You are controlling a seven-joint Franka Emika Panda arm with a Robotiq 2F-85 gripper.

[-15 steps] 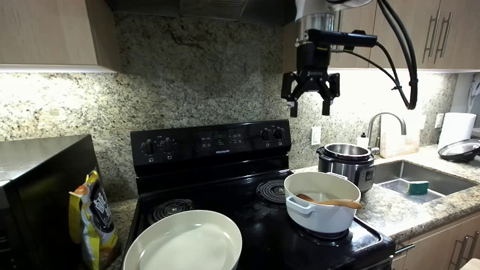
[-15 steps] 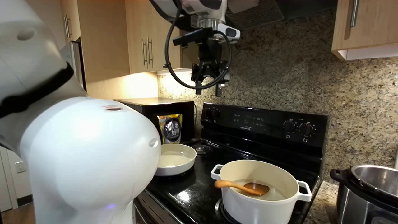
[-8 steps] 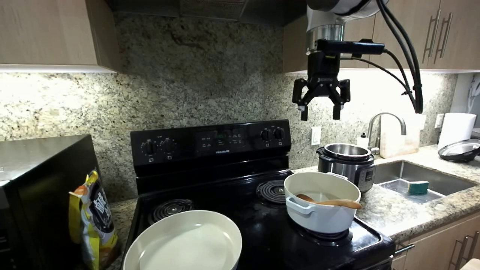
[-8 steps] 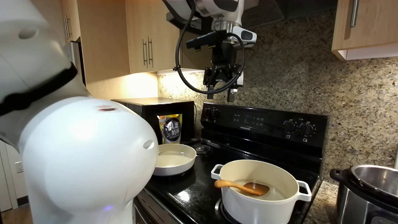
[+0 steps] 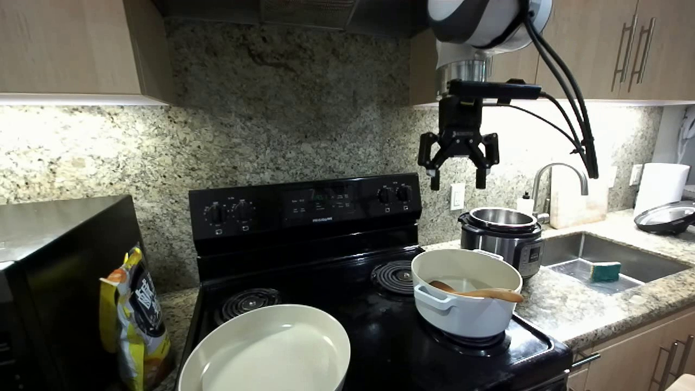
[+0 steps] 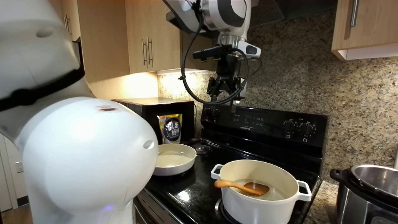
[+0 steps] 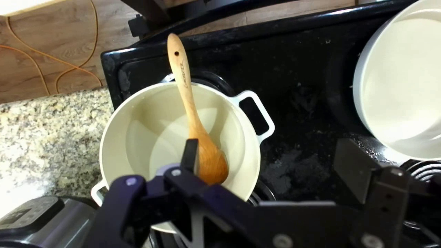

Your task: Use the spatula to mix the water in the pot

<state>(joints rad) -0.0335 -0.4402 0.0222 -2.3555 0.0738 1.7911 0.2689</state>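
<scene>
The spatula (image 7: 184, 82) leans in the white pot (image 6: 261, 207), wide end in the water (image 7: 162, 141), handle over the rim. The pot sits on the stove (image 5: 374, 347) by the edge of the counter (image 5: 564, 309). The tool (image 5: 457, 182) hangs above the stove, fingers (image 5: 481, 178) apart. A steel cooker (image 5: 497, 247) stands on the counter near that edge.
</scene>
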